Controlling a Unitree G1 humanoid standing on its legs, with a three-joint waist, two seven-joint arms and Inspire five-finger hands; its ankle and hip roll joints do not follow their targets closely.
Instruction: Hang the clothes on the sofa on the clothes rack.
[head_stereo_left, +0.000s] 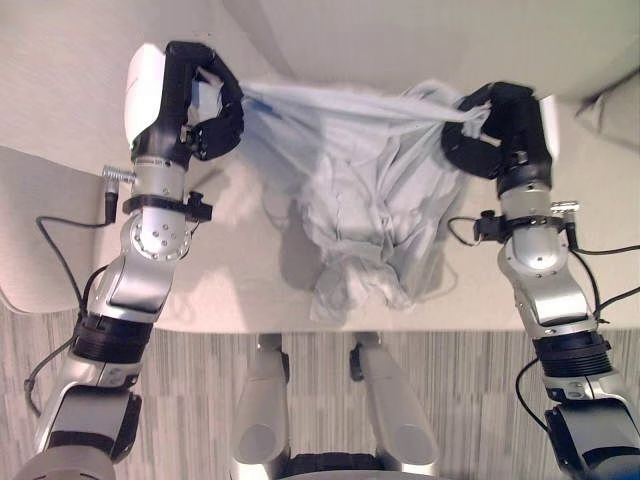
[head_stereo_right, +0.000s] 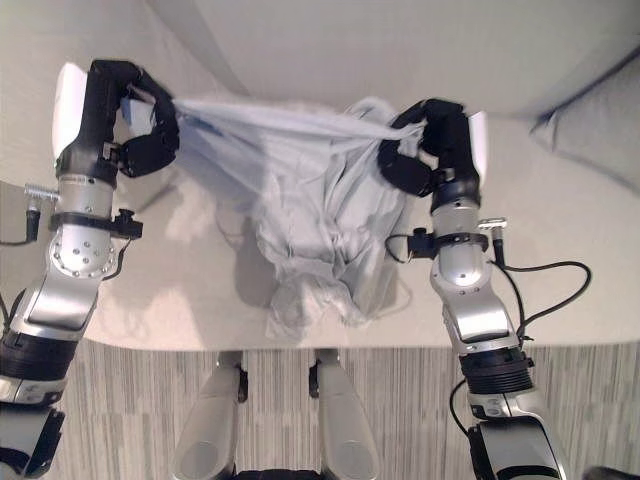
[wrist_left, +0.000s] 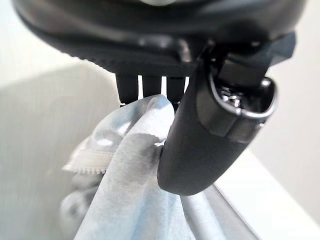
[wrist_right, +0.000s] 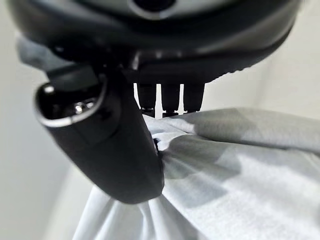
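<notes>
A pale blue-white garment (head_stereo_left: 350, 190) hangs stretched between my two hands above the beige sofa seat (head_stereo_left: 240, 280); its lower part droops in folds toward the seat's front edge. My left hand (head_stereo_left: 212, 108) is shut on the garment's left end. In the left wrist view its thumb (wrist_left: 200, 150) pinches the cloth (wrist_left: 130, 190) against the fingers. My right hand (head_stereo_left: 490, 130) is shut on the garment's right end, and the right wrist view shows its thumb (wrist_right: 120, 155) clamped on the cloth (wrist_right: 235, 175).
The sofa backrest (head_stereo_left: 420, 40) rises behind the garment. A sofa arm cushion (head_stereo_left: 35, 230) sits at the left and a grey cushion (head_stereo_right: 600, 130) at the right. Striped floor (head_stereo_left: 320, 400) lies below the seat's front edge.
</notes>
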